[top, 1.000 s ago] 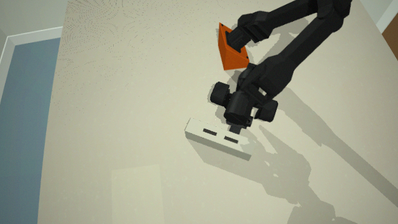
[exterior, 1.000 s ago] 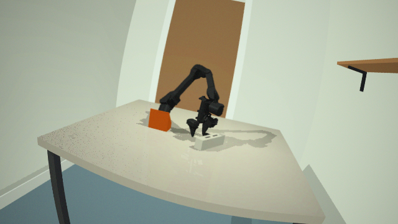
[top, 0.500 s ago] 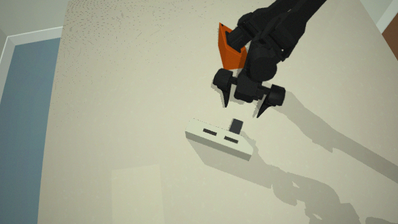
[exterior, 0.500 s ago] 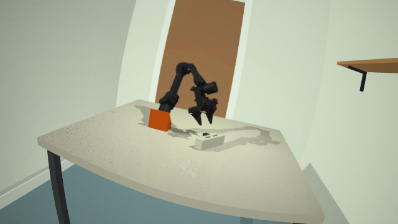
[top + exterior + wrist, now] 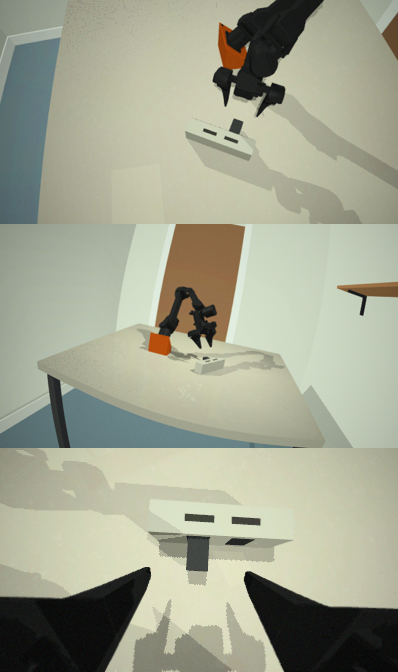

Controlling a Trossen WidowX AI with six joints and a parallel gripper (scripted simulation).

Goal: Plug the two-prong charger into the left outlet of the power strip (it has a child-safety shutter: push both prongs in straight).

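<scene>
The dark grey charger (image 5: 236, 126) (image 5: 206, 358) (image 5: 198, 554) is a small block that stands out from the side of the white power strip (image 5: 196, 126) (image 5: 211, 366) (image 5: 275, 523) facing the arm's base. In the wrist view, its far end meets the left part of that side, with no gap that I can see. Its prongs are hidden. A dark opening (image 5: 240, 541) shows in the same side, to its right. My gripper (image 5: 241, 111) (image 5: 206, 347) (image 5: 198, 573) is open and empty, above and behind the charger on the base side, touching neither charger nor strip.
Two dark slots (image 5: 199, 518) (image 5: 246, 521) mark the strip's top. The orange block (image 5: 231, 57) (image 5: 159, 343) stands at the arm's base, behind the gripper. The table (image 5: 124, 124) (image 5: 124, 373) bears shadows of the arm and strip. A wall shelf (image 5: 370, 289) is far right.
</scene>
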